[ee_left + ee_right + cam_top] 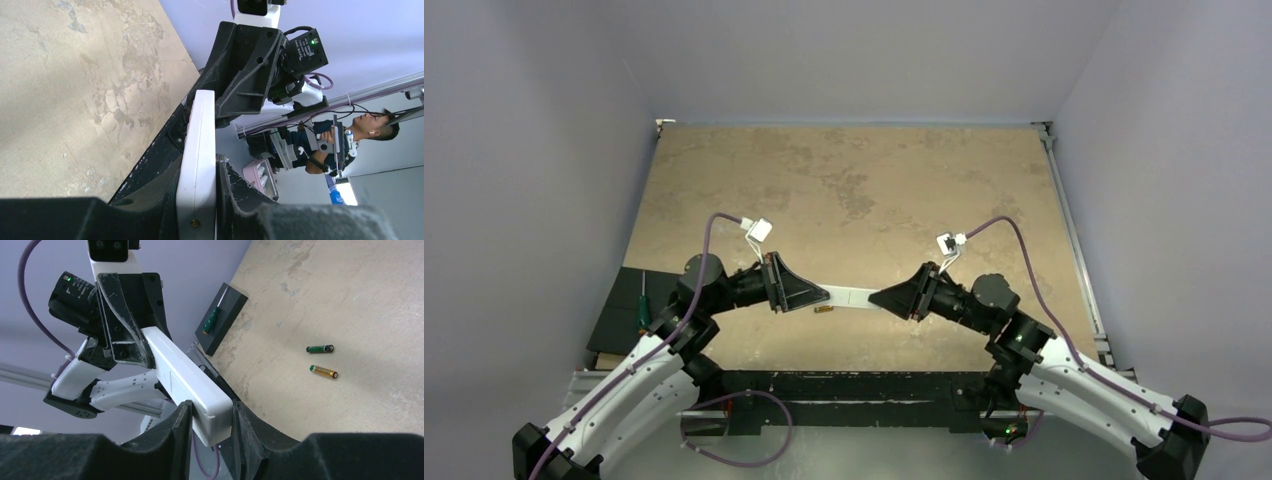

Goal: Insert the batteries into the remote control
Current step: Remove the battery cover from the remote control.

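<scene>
The left end effector (821, 293) is gripping one end of the white remote control (851, 296). The right end effector (877, 298) is pinching the other end, jaws narrow against the casing, so the remote is hanging level above the tabletop (844, 190). I'd guess they are bracing it to work the back cover loose. The green-black battery (320, 348) and the gold battery (324, 372) are lying side by side on the tabletop, just below the remote's left-held end.
</scene>
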Robot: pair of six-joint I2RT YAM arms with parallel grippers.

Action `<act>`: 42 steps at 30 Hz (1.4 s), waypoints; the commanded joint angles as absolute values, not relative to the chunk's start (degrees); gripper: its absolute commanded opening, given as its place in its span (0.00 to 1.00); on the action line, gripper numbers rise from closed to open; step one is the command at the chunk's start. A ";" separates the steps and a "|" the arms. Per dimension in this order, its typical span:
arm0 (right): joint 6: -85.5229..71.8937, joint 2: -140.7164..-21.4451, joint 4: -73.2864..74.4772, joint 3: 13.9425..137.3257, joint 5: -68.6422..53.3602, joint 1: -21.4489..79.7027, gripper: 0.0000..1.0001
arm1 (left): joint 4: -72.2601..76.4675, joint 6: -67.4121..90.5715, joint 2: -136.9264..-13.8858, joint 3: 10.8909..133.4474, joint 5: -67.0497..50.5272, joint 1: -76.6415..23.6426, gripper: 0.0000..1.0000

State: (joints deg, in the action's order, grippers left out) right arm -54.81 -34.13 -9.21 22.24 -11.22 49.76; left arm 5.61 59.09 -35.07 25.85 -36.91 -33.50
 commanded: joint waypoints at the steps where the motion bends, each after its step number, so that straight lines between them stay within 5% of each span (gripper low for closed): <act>1: -55.32 -32.18 -11.52 21.72 -9.62 49.75 0.00 | 8.52 59.33 -34.73 25.81 -36.67 -33.53 0.00; 42: -53.90 -23.78 -3.09 21.60 -8.35 49.75 0.00 | 5.25 58.16 -35.13 27.79 -33.43 -33.47 0.00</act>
